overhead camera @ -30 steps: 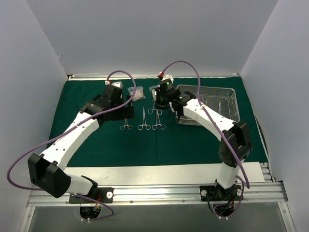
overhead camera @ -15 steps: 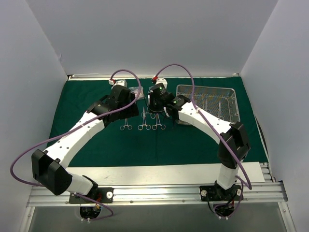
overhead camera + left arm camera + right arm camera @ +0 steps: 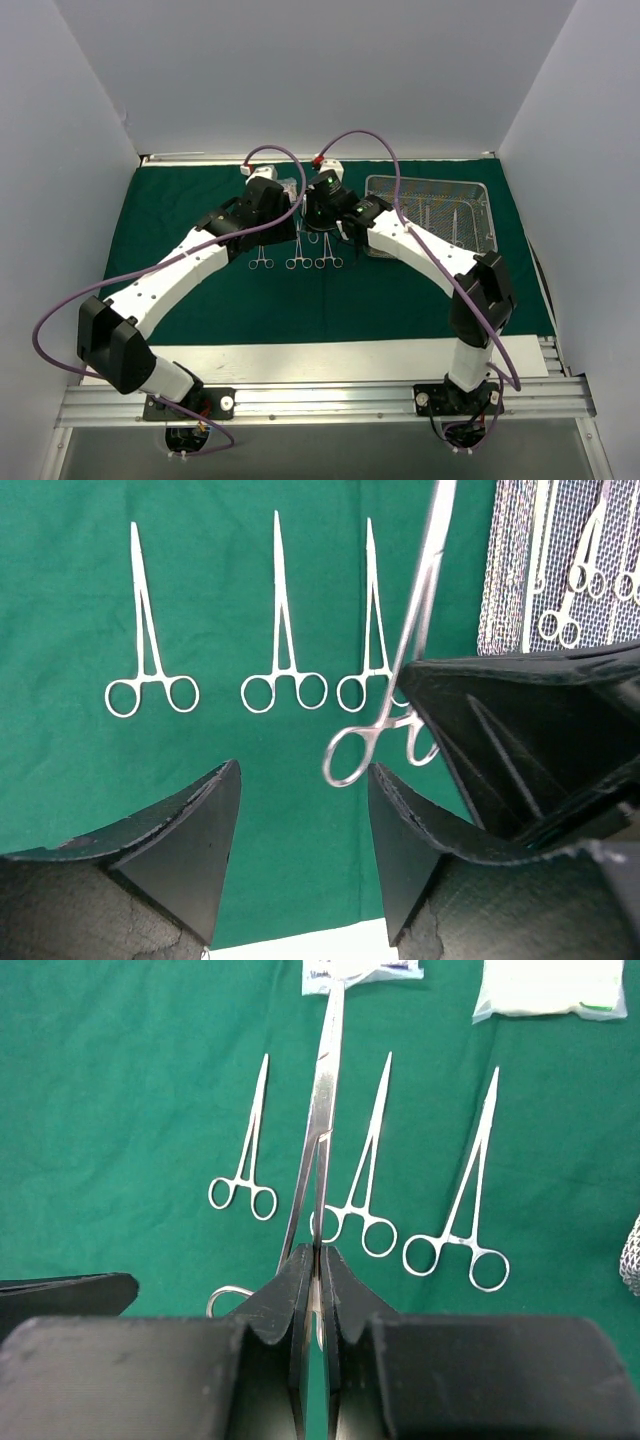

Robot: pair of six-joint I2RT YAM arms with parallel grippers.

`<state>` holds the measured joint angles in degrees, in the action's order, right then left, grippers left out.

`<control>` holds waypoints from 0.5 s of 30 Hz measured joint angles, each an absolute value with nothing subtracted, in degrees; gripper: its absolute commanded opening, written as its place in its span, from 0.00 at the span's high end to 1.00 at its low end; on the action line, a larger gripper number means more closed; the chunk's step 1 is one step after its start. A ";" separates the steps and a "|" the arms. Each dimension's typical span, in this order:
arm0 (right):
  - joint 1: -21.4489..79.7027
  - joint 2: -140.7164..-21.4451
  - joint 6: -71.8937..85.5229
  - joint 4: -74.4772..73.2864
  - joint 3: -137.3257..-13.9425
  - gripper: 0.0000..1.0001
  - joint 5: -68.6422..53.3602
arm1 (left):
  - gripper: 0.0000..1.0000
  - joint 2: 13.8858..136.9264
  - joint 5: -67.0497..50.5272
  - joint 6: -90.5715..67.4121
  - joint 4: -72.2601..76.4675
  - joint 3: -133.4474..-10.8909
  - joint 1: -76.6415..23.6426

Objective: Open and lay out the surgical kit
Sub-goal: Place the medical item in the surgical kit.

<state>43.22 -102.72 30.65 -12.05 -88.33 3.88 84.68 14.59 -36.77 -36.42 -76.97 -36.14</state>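
Observation:
The surgical kit's dark green cloth (image 3: pixel 170 230) lies spread out. Three steel forceps (image 3: pixel 299 262) rest on it in a row, seen close in the left wrist view (image 3: pixel 282 650) and the right wrist view (image 3: pixel 362 1170). My right gripper (image 3: pixel 318 1255) is shut on a fourth, longer instrument (image 3: pixel 322 1100), which hangs above the row. In the left wrist view its ring handle (image 3: pixel 350 755) hovers just beyond my left gripper (image 3: pixel 303 810), which is open and empty. The mesh tray (image 3: pixel 478 195) holds more instruments (image 3: pixel 575 575). Two clear packets (image 3: pixel 548 985) lie at the back.
Both grippers crowd together over the middle back of the cloth, the left (image 3: pixel 268 228) beside the right (image 3: pixel 322 215). The right gripper's black body (image 3: pixel 530 730) fills the right side of the left wrist view. A white table strip (image 3: pixel 330 360) runs along the cloth's near edge.
My left arm has swung right toward the right gripper, and its jaws have narrowed. The right gripper has shifted slightly left, carrying the long instrument over the laid-out row.

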 measured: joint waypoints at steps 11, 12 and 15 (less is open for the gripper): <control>43.83 -103.09 30.65 -12.05 -88.42 1.00 3.88 | 0.47 86.74 14.87 -35.51 -36.18 -76.97 -37.32; 43.90 -103.09 30.65 -12.05 -88.44 1.00 3.88 | 0.48 86.85 15.00 -35.42 -36.16 -76.97 -37.36; 43.99 -103.28 30.65 -12.05 -88.66 1.00 3.86 | 0.50 87.11 15.46 -35.29 -36.18 -76.97 -37.47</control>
